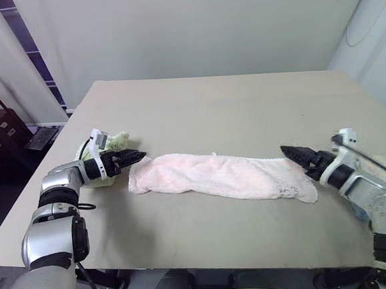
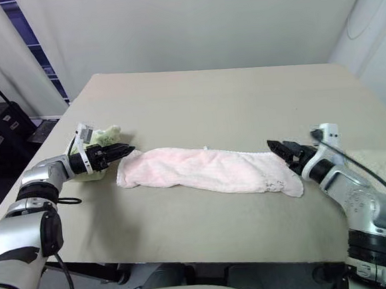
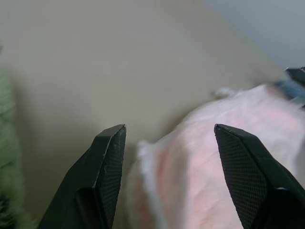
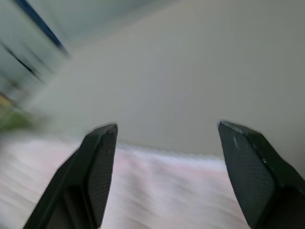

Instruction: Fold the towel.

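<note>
The pale pink towel point(image 1: 222, 177) lies on the table as a long, narrow, rumpled band running left to right. My left gripper point(image 1: 135, 158) hovers just off the towel's left end. Its fingers point(image 3: 110, 157) stand wide apart with nothing between them, and the pink cloth point(image 3: 224, 157) shows beyond them. My right gripper point(image 1: 294, 155) is at the towel's right end, beside the white scalloped edge point(image 1: 287, 189). It is open too and holds nothing, with the towel point(image 4: 157, 191) lying below and ahead of its tips.
A small light green towel point(image 1: 111, 143) is bunched right behind my left gripper. A beige cloth point(image 2: 381, 160) lies near the table's right edge by my right arm. The beige table point(image 1: 210, 109) stretches bare toward the far wall.
</note>
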